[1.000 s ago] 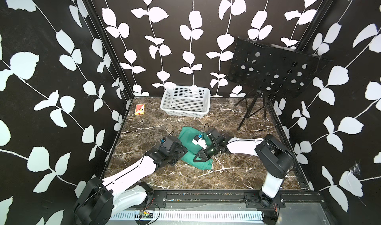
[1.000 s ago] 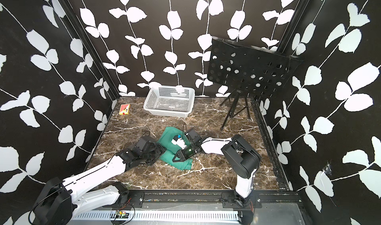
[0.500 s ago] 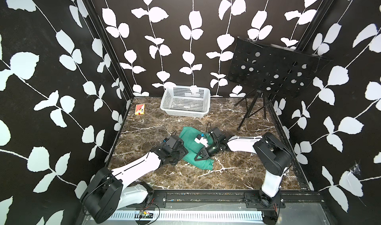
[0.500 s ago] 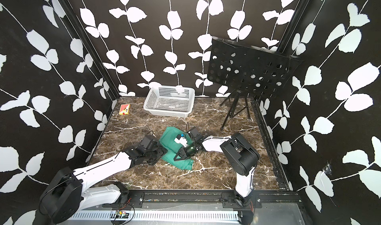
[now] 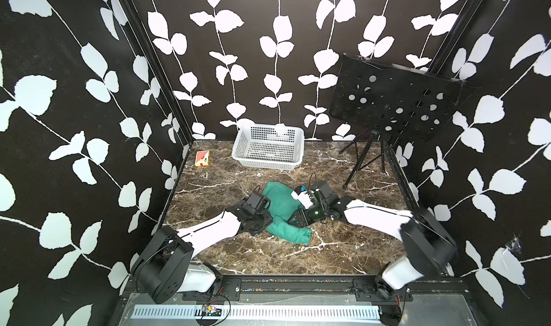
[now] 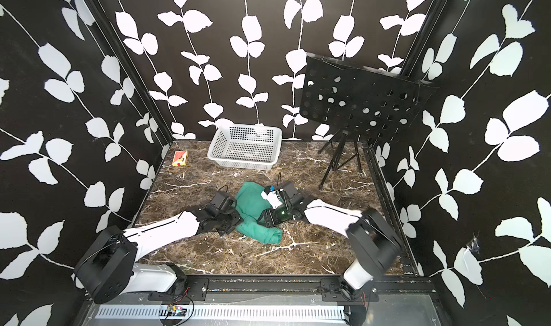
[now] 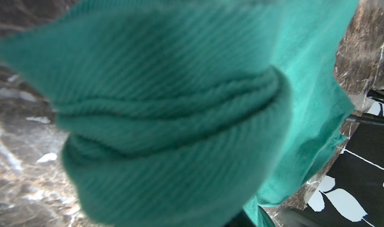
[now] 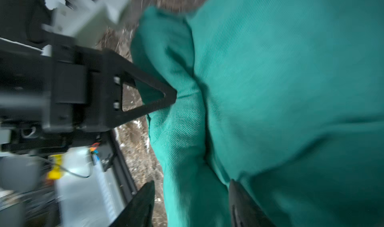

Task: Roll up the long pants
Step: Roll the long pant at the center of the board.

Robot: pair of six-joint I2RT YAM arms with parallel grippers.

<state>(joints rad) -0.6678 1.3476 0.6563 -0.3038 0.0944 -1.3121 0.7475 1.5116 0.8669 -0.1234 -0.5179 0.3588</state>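
Note:
The long pants [image 5: 280, 203] lie as a bunched teal-green bundle in the middle of the marble table, seen in both top views [image 6: 253, 202]. My left gripper [image 5: 266, 217] is low at the bundle's left edge. Cloth [image 7: 166, 91] fills the left wrist view and hides its jaws. In the right wrist view, one of the left gripper's fingers [image 8: 162, 99] presses against a fold of the pants [image 8: 291, 91]. My right gripper [image 5: 293, 217] sits at the bundle's right side. It is open [image 8: 192, 199], its jaws spread wide on either side of a thick fold.
A white plastic basket [image 5: 262, 163] stands at the back of the table. A small red card box [image 5: 202, 158] lies at the back left. A black perforated music stand [image 5: 390, 106] on a tripod [image 5: 360, 163] occupies the back right. Patterned walls enclose three sides.
My left gripper has pushed rightward into the pants' left edge. The right gripper's jaws have opened, and the top of the bundle has shifted slightly toward the back.

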